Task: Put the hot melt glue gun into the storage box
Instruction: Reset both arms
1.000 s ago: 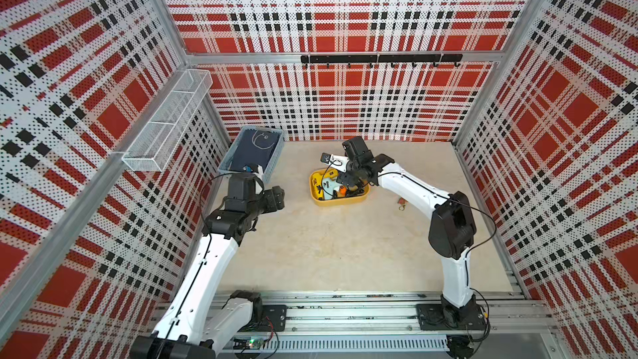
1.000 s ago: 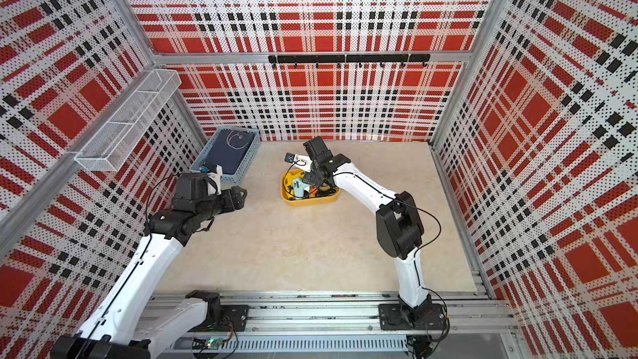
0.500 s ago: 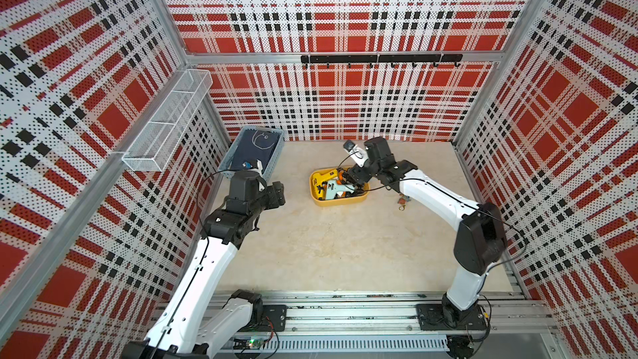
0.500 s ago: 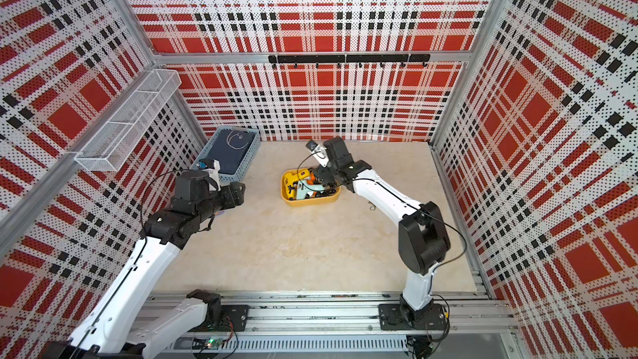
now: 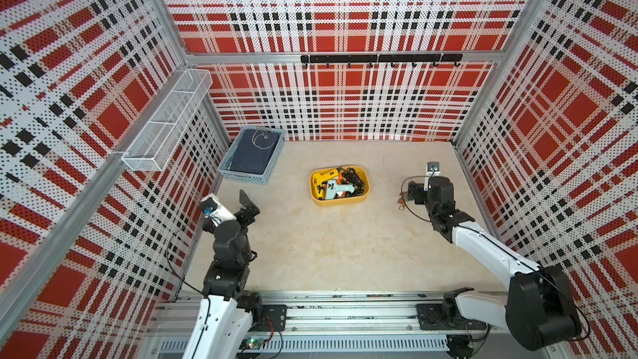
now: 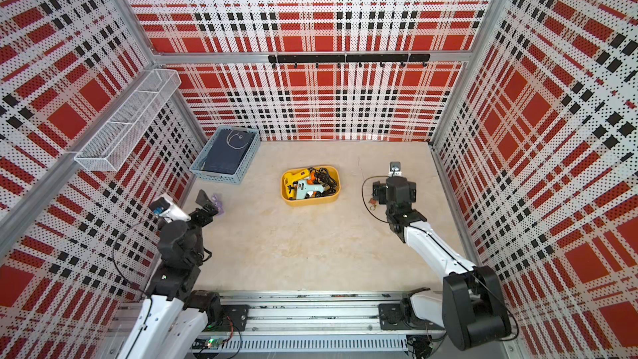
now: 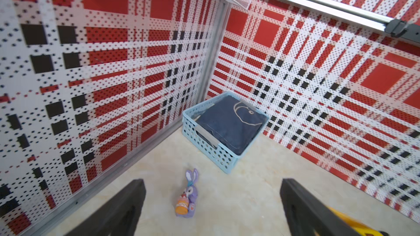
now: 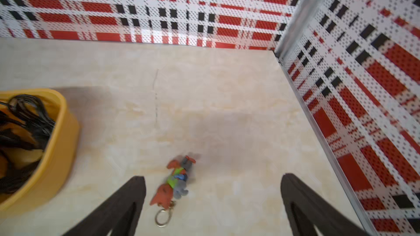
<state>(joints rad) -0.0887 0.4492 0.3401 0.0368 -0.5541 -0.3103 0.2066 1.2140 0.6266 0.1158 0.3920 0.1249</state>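
Lying in the box: the pale blue glue gun [image 5: 336,188] is resting on its side inside the yellow storage box [image 5: 340,201], partly over a yellow glue gun [image 5: 324,175]. In both top views no gun body is poking past the rim.
Cords: the black cords [image 5: 353,177] are bunching at the end of the box nearest the right arm, and in the right wrist view one loop [image 8: 29,112] is rising to about rim height.
Right gripper [image 8: 211,210]: its jaws are standing wide apart and gripping nothing. It is hovering over a fox keychain [image 8: 175,182], with the box off to one side.
Left gripper [image 7: 211,212]: its jaws are also gaping and holding nothing. It is hanging near the side wall, well apart from the box, with a purple bunny toy [image 7: 191,191] lying on the table beneath it.
Progress: the task is looking finished.
Risk, cords: a finger passing low over the box is likely snagging that raised loop and dragging a gun out.
Risk, box: the shallow box is probably sliding easily, so a brush from an arm is risking a shove or a tip.
Risk, toys: open jaws dropping lower are risking scooping up a toy.
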